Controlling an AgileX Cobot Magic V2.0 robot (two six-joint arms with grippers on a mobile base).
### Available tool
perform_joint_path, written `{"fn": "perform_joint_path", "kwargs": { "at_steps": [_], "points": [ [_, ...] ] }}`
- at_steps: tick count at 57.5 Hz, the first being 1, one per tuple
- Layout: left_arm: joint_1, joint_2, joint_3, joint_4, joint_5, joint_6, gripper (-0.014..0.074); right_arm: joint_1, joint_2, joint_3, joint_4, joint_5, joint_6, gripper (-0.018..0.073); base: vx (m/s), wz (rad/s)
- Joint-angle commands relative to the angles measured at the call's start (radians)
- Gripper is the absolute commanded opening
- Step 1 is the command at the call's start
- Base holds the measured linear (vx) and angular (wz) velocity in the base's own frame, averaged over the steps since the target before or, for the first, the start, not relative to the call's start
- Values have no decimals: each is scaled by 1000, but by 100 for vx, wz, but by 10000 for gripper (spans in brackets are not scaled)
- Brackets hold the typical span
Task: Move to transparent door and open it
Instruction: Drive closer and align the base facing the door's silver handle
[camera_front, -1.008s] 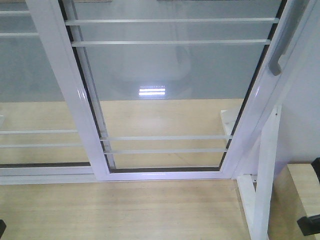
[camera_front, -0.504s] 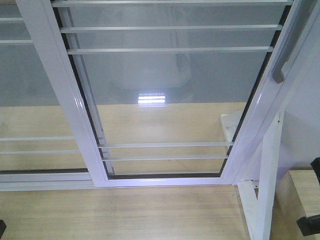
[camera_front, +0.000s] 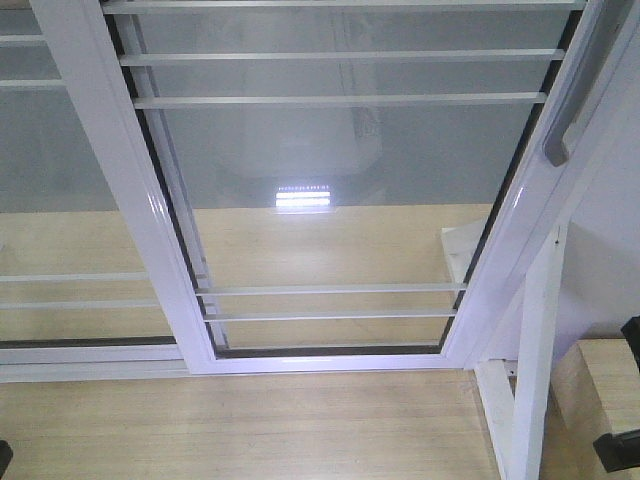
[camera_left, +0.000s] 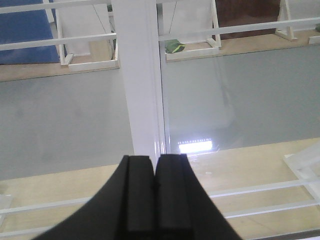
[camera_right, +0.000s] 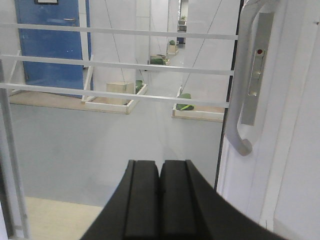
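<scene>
The door (camera_front: 340, 190) fills the front view from the centre up to 12 o'clock: clear glass in a glossy white frame, crossed by thin white bars in pairs high and low. Its grey handle (camera_front: 568, 110) curves down the frame's edge at 2 o'clock. A second glass panel (camera_front: 60, 180) sits at 9 o'clock, partly behind the door's left upright. A slanted white post (camera_front: 535, 350) stands at 5 o'clock just beside the door's lower right corner, on a pale wooden floor (camera_front: 250, 425). A bright lamp glare (camera_front: 303, 197) shows in the glass near the centre. In the right wrist view the right pincer (camera_right: 160, 200) is closed, pads pressed together and holding nothing, at 6 o'clock; the handle (camera_right: 245, 85) and its lock plate (camera_right: 257, 65) hang at 2 o'clock, apart from it. The left pincer (camera_left: 155, 200) is likewise closed on nothing, with a white frame upright (camera_left: 142, 75) straight ahead at 12 o'clock, not touching.
</scene>
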Motion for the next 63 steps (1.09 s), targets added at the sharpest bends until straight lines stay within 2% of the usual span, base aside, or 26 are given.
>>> {"fn": "perform_joint_path", "kwargs": {
  "at_steps": [1, 19, 29, 36, 41, 50, 55, 58, 63],
  "points": [
    [-3, -2, 23, -3, -77, -7, 3, 2, 16, 12, -6, -84, -8, 57, 0, 0],
    [-3, -2, 23, -2, -77, -7, 3, 2, 16, 12, -6, -84, -8, 57, 0, 0],
    [-3, -2, 23, 0, -141, 2, 3, 2, 16, 12, -15, -137, -19, 57, 0, 0],
    [-3, -2, 23, -4, -258, -3, 3, 2, 16, 12, -15, -150, -20, 57, 0, 0],
    [-3, -2, 23, -18, -376, -18, 3, 2, 16, 12, -15, -214, -20, 57, 0, 0],
    [-3, -2, 18, -11, -626, -116, 3, 2, 16, -22, -15, -383, -35, 57, 0, 0],
    [-3, 0, 7, -18, -695, -123, 3, 2, 26, -96, 0, -356, -85, 57, 0, 0],
    [-3, 12, -19, -74, -679, -124, 3, 2, 51, -168, 28, -303, -120, 57, 0, 0],
    [-3, 85, -100, -216, -625, -101, 3, 2, 147, -309, 89, -195, -201, 57, 0, 0]
  ]
}}
